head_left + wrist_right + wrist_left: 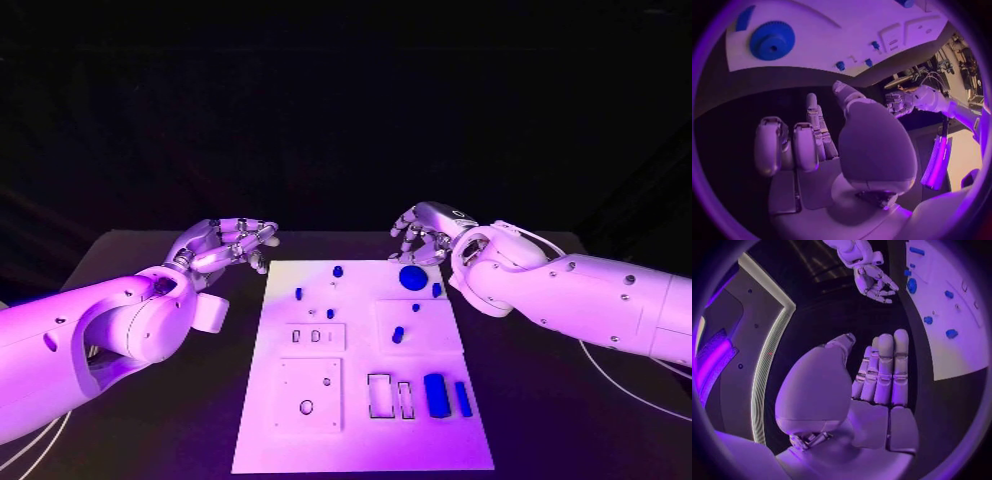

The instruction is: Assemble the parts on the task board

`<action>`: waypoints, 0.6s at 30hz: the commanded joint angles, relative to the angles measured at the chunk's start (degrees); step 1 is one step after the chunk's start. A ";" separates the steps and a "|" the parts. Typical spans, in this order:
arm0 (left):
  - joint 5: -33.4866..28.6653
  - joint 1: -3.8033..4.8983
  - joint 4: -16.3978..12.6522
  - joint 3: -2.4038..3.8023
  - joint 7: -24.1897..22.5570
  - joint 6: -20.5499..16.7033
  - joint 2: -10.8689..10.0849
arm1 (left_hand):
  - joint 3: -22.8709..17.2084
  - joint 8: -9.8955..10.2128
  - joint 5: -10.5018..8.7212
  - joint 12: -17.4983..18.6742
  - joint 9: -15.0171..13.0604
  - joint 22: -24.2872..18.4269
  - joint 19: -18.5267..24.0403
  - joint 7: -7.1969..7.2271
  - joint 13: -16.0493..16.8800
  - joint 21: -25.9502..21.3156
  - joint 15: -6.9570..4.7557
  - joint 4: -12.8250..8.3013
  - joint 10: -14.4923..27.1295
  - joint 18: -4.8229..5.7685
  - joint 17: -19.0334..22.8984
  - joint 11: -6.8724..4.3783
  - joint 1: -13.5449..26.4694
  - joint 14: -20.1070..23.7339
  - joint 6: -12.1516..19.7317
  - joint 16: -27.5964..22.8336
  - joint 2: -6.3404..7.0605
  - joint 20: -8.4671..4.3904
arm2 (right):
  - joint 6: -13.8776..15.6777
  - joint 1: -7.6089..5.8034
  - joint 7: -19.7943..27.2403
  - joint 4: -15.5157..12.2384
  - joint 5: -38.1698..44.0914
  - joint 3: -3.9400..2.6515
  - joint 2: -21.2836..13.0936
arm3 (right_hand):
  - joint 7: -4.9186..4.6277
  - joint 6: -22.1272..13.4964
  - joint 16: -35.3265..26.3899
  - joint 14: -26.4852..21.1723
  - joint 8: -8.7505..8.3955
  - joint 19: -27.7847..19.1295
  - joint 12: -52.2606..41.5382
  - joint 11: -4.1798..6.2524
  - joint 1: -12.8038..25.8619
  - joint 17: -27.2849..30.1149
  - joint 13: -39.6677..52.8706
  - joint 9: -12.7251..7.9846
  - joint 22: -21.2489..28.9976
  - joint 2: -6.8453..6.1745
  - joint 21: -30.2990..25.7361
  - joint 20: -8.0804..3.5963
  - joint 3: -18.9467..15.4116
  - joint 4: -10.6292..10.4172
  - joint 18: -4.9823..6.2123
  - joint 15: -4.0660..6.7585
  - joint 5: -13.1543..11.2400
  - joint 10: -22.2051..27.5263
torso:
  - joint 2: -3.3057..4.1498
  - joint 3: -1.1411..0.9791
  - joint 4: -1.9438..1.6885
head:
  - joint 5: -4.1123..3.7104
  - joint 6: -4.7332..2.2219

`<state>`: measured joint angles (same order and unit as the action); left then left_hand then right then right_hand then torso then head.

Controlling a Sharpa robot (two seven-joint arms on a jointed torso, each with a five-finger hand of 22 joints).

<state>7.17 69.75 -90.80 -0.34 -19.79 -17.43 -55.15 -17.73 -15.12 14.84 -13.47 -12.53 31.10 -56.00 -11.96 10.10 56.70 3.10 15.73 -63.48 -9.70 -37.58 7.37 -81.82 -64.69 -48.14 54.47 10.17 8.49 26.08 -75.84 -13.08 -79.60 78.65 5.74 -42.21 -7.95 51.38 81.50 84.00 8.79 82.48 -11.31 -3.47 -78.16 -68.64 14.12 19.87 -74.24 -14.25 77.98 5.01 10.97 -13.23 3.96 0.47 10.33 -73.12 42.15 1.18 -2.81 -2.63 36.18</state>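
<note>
1. The left hand (pixel 224 245) hung over the table (pixel 144 400) just off the board's (pixel 361 440) far left corner, fingers loose and apart, grasping nothing.
2. The right hand (pixel 428 232) hovered beyond the far right corner, fingers curled, nothing in them.
3. The blue gear (pixel 414 278) and smaller parts (pixel 436 395) sat on the board.

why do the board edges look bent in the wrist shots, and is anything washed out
Left wrist view: fisheye lens bows the task board edge, and a dark frame rings the circle. Right wrist view: same bending of the board's edge; the blue gear stays readable. Head view: edges run straight, and the board's far left corner glares pale.
</note>
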 commanded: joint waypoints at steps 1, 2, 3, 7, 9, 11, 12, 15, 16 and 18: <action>-0.23 0.16 -0.04 0.06 -0.58 0.71 0.00 | -0.27 -0.30 -0.30 -0.27 -0.06 -0.06 0.23 -0.02 0.07 -0.08 -0.07 -0.12 0.37 -0.86 0.05 0.03 -0.50 0.39 0.36 -0.38 0.08 0.00 | -5.53 -0.21 2.10 0.13 -6.95 0.00 -0.98 | -0.04 -0.44 0.56 2.48 0.02 0.39 -4.52 0.27 -2.66 -0.80 4.09 0.30 -0.62 0.18 0.39 -0.20 -4.47 -2.16 -0.50 0.67 -0.78 -1.84 | -0.15 -0.14 0.55 | -0.08 -0.07; -0.23 0.16 -0.02 0.06 -0.59 0.74 0.01 | -0.27 -0.30 -0.30 -0.27 -0.06 -0.06 0.23 -0.02 0.07 -0.08 -0.07 -0.12 0.37 -0.86 0.05 0.03 -0.50 0.39 0.36 -0.38 0.08 0.00 | -5.93 -0.24 2.10 0.39 -7.24 -0.01 -1.23 | -0.14 -0.61 0.75 2.50 0.58 0.50 -8.37 0.58 -4.29 -1.00 8.03 0.69 -0.91 0.59 0.50 -0.27 -6.38 -3.39 -0.57 0.84 -0.74 -0.95 | -0.16 -0.17 0.60 | -0.04 -0.05; -0.23 0.16 0.00 0.05 -0.59 0.78 0.02 | -0.27 -0.30 -0.30 -0.27 -0.06 -0.06 0.23 -0.02 0.07 -0.08 -0.07 -0.12 0.37 -0.86 0.05 0.03 -0.50 0.39 0.36 -0.38 0.08 0.00 | -6.38 -0.25 2.02 0.76 -7.53 -0.01 -1.47 | 0.19 -0.71 0.99 2.57 1.09 0.69 -12.46 0.54 -4.91 -1.38 11.84 1.01 -1.35 0.86 0.76 -0.41 -7.29 -3.44 -0.63 0.98 -0.67 -0.63 | -0.18 -0.19 0.61 | -0.13 -0.05; -0.24 0.15 0.09 0.05 -0.59 0.91 0.11 | -0.27 -0.30 -0.30 -0.27 -0.06 -0.06 0.23 -0.02 0.07 -0.08 -0.07 -0.12 0.37 -0.86 0.05 0.03 -0.50 0.39 0.36 -0.38 0.08 0.00 | -7.49 -0.10 1.45 2.37 -7.76 0.02 -1.68 | -0.04 0.06 4.52 3.88 4.63 2.91 -53.91 0.38 -5.74 -9.25 51.89 2.57 -6.31 1.96 4.39 -0.18 -7.39 -3.28 -1.70 0.90 0.78 -3.02 | -0.15 -0.28 0.64 | -0.18 -0.01; -0.24 0.15 0.14 0.05 -0.61 0.98 0.17 | -0.27 -0.30 -0.30 -0.27 -0.06 -0.06 0.23 -0.02 0.07 -0.08 -0.07 -0.12 0.37 -0.86 0.05 0.03 -0.50 0.39 0.36 -0.38 0.08 0.00 | -7.88 0.24 0.62 3.53 -6.83 0.06 -1.41 | -0.42 -0.78 6.14 4.58 5.25 4.26 -67.00 -0.09 -5.33 -13.55 64.50 2.59 -9.34 2.07 6.75 0.20 -7.21 -3.34 -2.35 0.25 0.71 -8.47 | -0.15 -0.22 0.48 | -0.20 0.09; -0.24 0.14 0.18 0.05 -0.61 1.04 0.21 | -0.27 -0.30 -0.30 -0.27 -0.06 -0.06 0.23 -0.02 0.07 -0.08 -0.07 -0.12 0.37 -0.86 0.05 0.03 -0.50 0.39 0.36 -0.38 0.08 0.00 | -7.74 0.65 -0.56 3.87 -5.65 0.08 -1.23 | -0.62 -0.88 7.13 5.10 5.64 5.35 -71.94 -0.34 -5.04 -16.50 69.26 2.57 -11.60 2.12 8.58 0.47 -7.21 -3.31 -2.89 -0.03 0.60 -11.41 | -0.13 -0.21 0.35 | -0.25 0.19; -0.24 0.14 0.20 0.05 -0.61 1.08 0.23 | -0.27 -0.30 -0.30 -0.27 -0.06 -0.06 0.23 -0.02 0.07 -0.08 -0.07 -0.12 0.37 -0.86 0.05 0.03 -0.50 0.39 0.36 -0.38 0.08 0.00 | -7.67 0.94 -1.24 3.90 -4.93 0.09 -1.15 | -0.63 -0.77 7.49 5.32 5.80 6.02 -73.37 -0.37 -5.05 -17.68 70.64 2.58 -12.92 2.34 9.67 0.53 -7.07 -3.32 -3.22 -0.10 0.58 -12.45 | -0.13 -0.16 0.29 | -0.30 0.21; -0.24 0.13 0.28 0.05 -0.62 1.15 0.24 | -0.27 -0.30 -0.30 -0.27 -0.06 -0.06 0.23 -0.02 0.07 -0.08 -0.07 -0.12 0.37 -0.86 0.05 0.03 -0.50 0.39 0.36 -0.38 0.08 0.00 | -7.45 1.73 -3.00 3.91 -3.50 0.11 -0.83 | -0.76 -1.00 7.86 5.54 5.83 6.76 -75.18 -0.50 -4.96 -18.91 72.41 2.47 -14.35 2.32 10.85 0.67 -7.00 -3.31 -3.59 -0.24 0.53 -13.81 | -0.15 -0.14 0.30 | -0.26 0.31; -0.24 0.13 0.32 0.05 -0.63 1.16 0.24 | -0.27 -0.30 -0.30 -0.27 -0.06 -0.06 0.23 -0.02 0.07 -0.08 -0.07 -0.12 0.37 -0.86 0.05 0.03 -0.50 0.39 0.36 -0.38 0.08 0.00 | -7.40 1.97 -3.55 3.96 -3.05 0.11 -0.71 | -0.78 -1.04 7.89 5.56 5.82 6.82 -75.49 -0.53 -4.97 -19.02 72.71 2.45 -14.48 2.33 10.95 0.70 -6.98 -3.31 -3.62 -0.26 0.54 -14.06 | -0.13 -0.16 0.29 | -0.22 0.39; -0.24 0.13 0.37 0.05 -0.63 1.17 0.22 | -0.27 -0.30 -0.30 -0.27 -0.06 -0.06 0.23 -0.02 0.07 -0.08 -0.07 -0.12 0.37 -0.86 0.05 0.03 -0.50 0.39 0.36 -0.38 0.08 0.00 | -7.38 2.34 -4.41 4.12 -2.40 0.11 -0.52 | -0.80 -1.09 7.94 5.59 5.81 6.95 -75.70 -0.56 -4.99 -19.20 72.92 2.43 -14.71 2.34 11.15 0.72 -6.94 -3.30 -3.68 -0.29 0.57 -14.23 | -0.10 -0.15 0.32 | -0.15 0.52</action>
<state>7.17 69.76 -90.40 -0.35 -19.82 -17.28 -55.03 -17.72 -15.12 14.84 -13.47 -12.52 31.10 -56.00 -11.96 10.09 56.70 3.10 15.73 -63.48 -9.70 -37.59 7.37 -81.82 -64.69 -48.14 54.49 10.17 8.49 20.02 -73.61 -14.67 -75.59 73.72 5.87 -42.80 -8.69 50.48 89.15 84.02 14.41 84.00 -86.68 -3.89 -83.31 -74.95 74.97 22.34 -74.94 -12.13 88.86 5.36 3.67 -16.49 1.23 0.61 10.99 -83.85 42.01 0.99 -2.48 -2.90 36.52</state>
